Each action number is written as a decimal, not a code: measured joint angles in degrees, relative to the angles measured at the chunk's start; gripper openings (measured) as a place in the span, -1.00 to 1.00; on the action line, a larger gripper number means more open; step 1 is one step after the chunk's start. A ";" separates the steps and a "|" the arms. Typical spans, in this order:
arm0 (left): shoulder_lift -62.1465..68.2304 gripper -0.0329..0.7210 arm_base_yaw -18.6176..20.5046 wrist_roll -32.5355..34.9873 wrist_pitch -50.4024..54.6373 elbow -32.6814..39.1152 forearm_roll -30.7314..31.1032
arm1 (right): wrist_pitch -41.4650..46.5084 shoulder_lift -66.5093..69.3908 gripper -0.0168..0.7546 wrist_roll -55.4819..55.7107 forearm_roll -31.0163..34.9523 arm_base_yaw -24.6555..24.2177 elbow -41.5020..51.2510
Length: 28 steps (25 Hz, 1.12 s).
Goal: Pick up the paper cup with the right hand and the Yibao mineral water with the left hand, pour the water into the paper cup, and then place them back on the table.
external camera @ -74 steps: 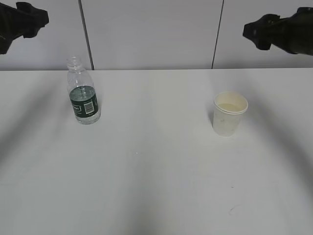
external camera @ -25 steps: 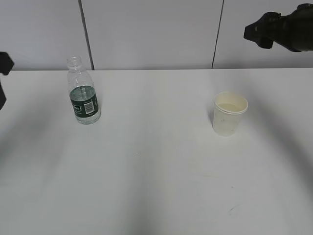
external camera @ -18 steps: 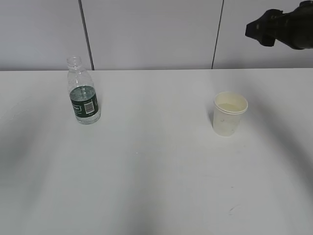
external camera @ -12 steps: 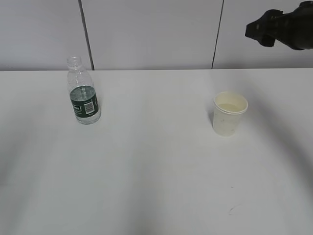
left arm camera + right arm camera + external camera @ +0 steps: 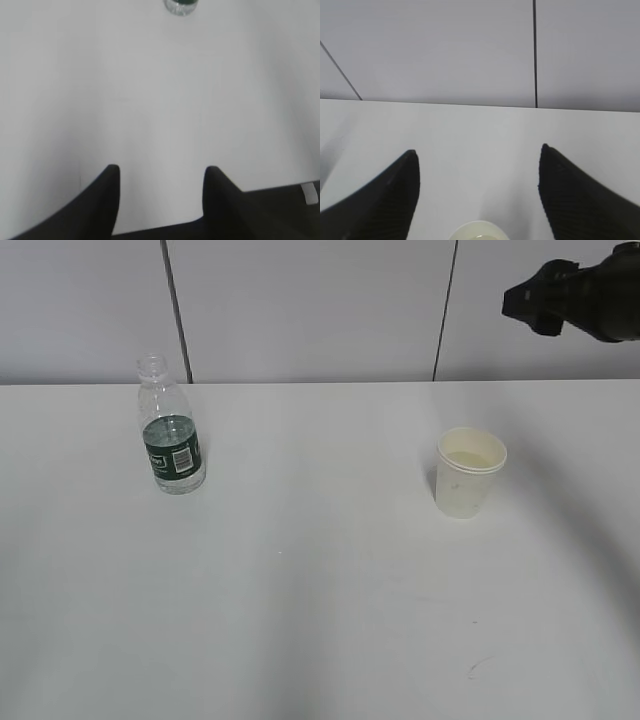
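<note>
The Yibao mineral water, a small clear capless bottle with a dark green label, stands upright on the left of the white table. Its base shows at the top edge of the left wrist view, far ahead of my left gripper, which is open and empty. The left arm is out of the exterior view. The paper cup stands upright to the right, with pale liquid inside. My right gripper hangs high at the upper right, open and empty; the cup's rim shows below its fingers.
A grey panelled wall with dark vertical seams runs behind the table. Faint small marks lie near the table's front right.
The left arm, last seen at the left edge of the exterior view, has left that view. The right gripper has barely moved. Bottle and cup have not moved.
</note>
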 joint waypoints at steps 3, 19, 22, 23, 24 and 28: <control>-6.29 0.00 0.00 1.69 -0.27 0.16 0.00 | 0.00 0.00 0.54 0.00 -0.08 0.00 0.00; -13.35 0.00 7.59 2.67 -0.12 0.16 -0.12 | 0.15 -0.13 0.54 0.11 -0.74 0.00 0.00; -13.35 0.00 11.31 2.67 -0.12 0.16 -0.12 | 0.54 -0.13 0.54 0.11 -1.97 0.00 0.00; -13.35 0.00 12.03 2.67 -0.12 0.16 -0.12 | 0.76 -0.13 0.54 0.11 -2.24 0.00 0.00; -13.35 0.00 12.22 2.67 -0.12 0.16 -0.12 | 0.91 -0.13 0.54 0.11 -2.36 0.00 0.00; -13.35 0.00 12.48 2.67 -0.12 0.16 -0.18 | 2.54 -0.13 0.54 0.66 -3.74 0.00 0.00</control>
